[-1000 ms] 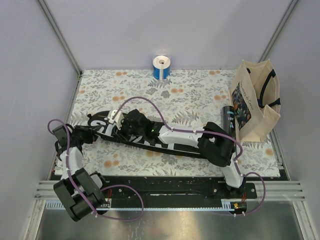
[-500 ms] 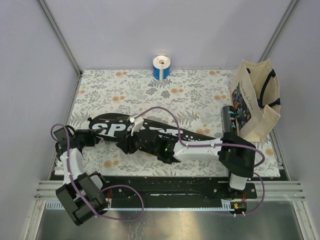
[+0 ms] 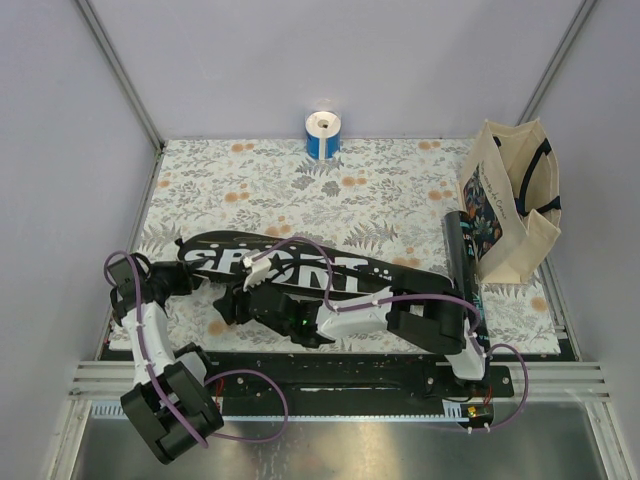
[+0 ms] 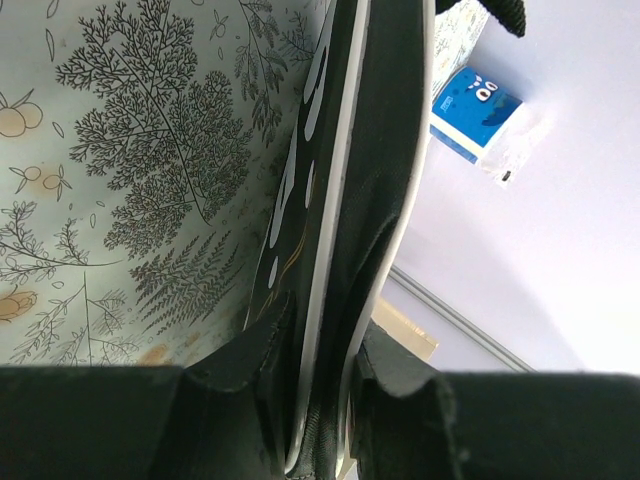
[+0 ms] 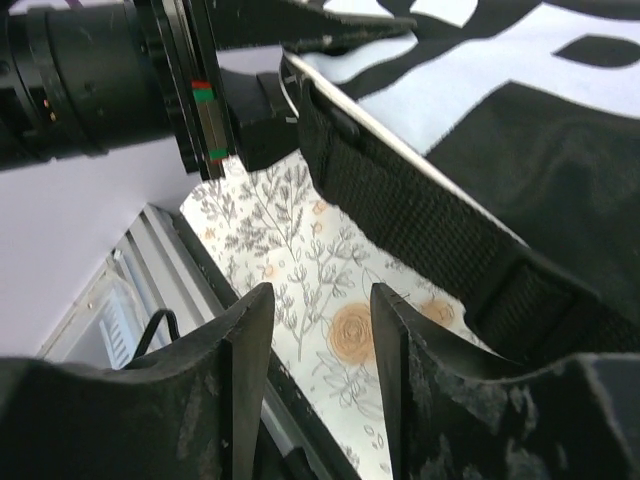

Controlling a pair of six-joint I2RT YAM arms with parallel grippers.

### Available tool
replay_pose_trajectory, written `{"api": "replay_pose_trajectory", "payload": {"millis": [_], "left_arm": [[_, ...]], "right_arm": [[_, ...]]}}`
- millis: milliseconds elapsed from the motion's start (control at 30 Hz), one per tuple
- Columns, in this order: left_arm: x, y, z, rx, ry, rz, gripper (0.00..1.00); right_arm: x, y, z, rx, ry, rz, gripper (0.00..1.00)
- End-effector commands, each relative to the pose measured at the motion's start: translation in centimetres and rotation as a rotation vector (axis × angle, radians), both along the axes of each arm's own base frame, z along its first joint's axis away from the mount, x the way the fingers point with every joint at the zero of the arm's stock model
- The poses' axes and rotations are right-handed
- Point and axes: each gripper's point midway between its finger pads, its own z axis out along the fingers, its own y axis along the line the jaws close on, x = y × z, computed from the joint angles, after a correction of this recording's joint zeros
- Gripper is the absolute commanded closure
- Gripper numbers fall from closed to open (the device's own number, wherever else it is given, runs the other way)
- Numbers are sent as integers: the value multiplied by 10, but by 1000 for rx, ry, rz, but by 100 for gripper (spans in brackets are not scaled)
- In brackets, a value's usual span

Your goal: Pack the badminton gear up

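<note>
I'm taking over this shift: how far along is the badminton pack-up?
No rackets or shuttlecocks lie loose, so they may be packed; that cannot be confirmed. In hand: the left pincer clamps the end of the SPORT cover, the right pincer open beside its strap. To do: the cover and the black tube sit outside the tote bag.

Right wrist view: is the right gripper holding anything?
No, the right gripper is open with only the floral cloth in its gap; the strap of the cover lies beyond it.
</note>
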Motion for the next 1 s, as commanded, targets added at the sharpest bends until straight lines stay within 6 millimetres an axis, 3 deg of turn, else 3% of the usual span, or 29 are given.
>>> {"api": "replay_pose_trajectory", "payload": {"millis": [0, 300, 733, 833, 900, 967], "left_arm": [[-11, -13, 0, -155, 94, 49, 100], [-16, -18, 2, -166, 93, 44, 100], [-18, -19, -2, -178, 109, 44, 100], [-19, -19, -3, -174, 112, 48, 100], [-18, -20, -2, -175, 109, 44, 100], [-19, -19, -2, -170, 111, 44, 100]], "right_arm": [[22, 19, 50, 159, -63, -87, 47], [37, 28, 54, 148, -101, -147, 41], [55, 26, 42, 108, -105, -221, 45], [62, 21, 41, 110, -104, -263, 54], [66, 17, 40, 107, -109, -284, 69], [65, 15, 40, 108, -110, -285, 95]]}}
